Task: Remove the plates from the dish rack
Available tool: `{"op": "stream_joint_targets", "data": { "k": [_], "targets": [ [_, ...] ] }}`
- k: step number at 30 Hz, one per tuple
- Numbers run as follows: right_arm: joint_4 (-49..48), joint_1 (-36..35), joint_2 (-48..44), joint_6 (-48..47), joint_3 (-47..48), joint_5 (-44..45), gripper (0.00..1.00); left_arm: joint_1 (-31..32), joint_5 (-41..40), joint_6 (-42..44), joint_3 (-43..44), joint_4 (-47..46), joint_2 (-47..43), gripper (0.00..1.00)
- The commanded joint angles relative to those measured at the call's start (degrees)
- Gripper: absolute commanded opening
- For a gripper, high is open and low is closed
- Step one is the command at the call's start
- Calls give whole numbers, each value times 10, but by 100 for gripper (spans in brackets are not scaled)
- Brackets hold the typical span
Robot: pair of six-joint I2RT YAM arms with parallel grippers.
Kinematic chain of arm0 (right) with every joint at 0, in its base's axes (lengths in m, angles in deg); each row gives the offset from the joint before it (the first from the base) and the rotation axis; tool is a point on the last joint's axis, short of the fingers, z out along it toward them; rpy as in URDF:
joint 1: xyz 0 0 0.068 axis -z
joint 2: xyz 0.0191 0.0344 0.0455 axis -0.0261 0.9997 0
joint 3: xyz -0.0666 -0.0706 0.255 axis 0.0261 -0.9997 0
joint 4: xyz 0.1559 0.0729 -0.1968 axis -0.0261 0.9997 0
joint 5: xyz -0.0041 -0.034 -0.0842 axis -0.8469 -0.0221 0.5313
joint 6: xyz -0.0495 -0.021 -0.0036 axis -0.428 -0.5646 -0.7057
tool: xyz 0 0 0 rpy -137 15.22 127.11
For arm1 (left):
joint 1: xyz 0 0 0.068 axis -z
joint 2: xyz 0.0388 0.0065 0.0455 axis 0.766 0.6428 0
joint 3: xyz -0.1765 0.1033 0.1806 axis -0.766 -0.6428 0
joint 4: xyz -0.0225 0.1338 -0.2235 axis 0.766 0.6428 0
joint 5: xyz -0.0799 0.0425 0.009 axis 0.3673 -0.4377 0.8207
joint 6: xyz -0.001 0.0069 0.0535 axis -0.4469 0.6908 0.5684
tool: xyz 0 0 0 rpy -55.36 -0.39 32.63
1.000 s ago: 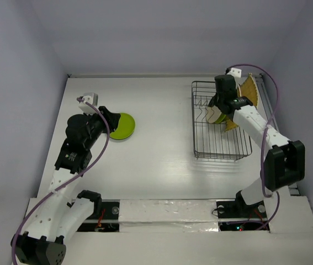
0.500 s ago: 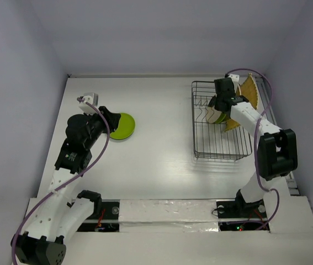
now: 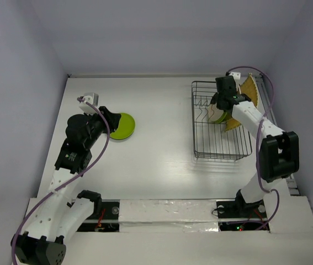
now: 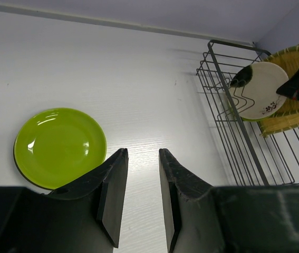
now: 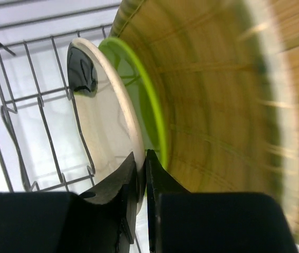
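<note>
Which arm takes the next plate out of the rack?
Right. The right gripper is inside the dish rack, pinching the rim of the cream plate. The left gripper hangs open across the table, near the lime green plate lying there, well away from the rack.

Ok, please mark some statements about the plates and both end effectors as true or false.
1. A lime green plate lies flat on the table, outside the dish rack. True.
2. The left end effector grips that plate. False: it is open and empty.
3. The right end effector is shut on the cream plate at its rim. True.
4. The dish rack is empty. False: it holds the cream plate, a second green plate and tan woven plates.
</note>
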Motion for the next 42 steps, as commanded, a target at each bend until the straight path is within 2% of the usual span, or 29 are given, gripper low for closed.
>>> {"op": "stream_joint_targets", "data": {
  "k": [1, 9, 12, 13, 17, 22, 26, 29, 33, 42],
  "targets": [
    [1, 2, -58, -13, 54, 13, 3, -3, 7, -1, 3, -23, 0, 27],
    [49, -15, -103, -34, 102, 47, 0, -3, 6, -1, 2, -22, -3, 27],
    [50, -29, -137, -31, 108, 30, 0, -3, 7, -2, 2, -23, -3, 27],
    [39, -39, -144, -28, 106, 12, 0, -3, 7, -2, 2, -24, -3, 27],
    [-27, -85, -152, 17, 85, -160, 0, -3, 9, -3, 2, -25, -4, 27],
    [-109, -194, -64, 75, 105, -241, 0, -9, 4, -3, 1, -24, -5, 27],
    [-169, -241, 73, 133, 155, -330, 0, -9, 5, -3, 1, -24, -3, 27],
    [-189, -260, 137, 175, 204, -365, 0, -9, 3, -2, 1, -23, -4, 27],
    [-208, -295, 219, 224, 246, -380, 0, -9, 3, -2, 2, -23, -4, 27],
    [-242, -309, 296, 296, 255, -389, 6, -9, 6, -3, 1, -24, -3, 27]
  ]
}}
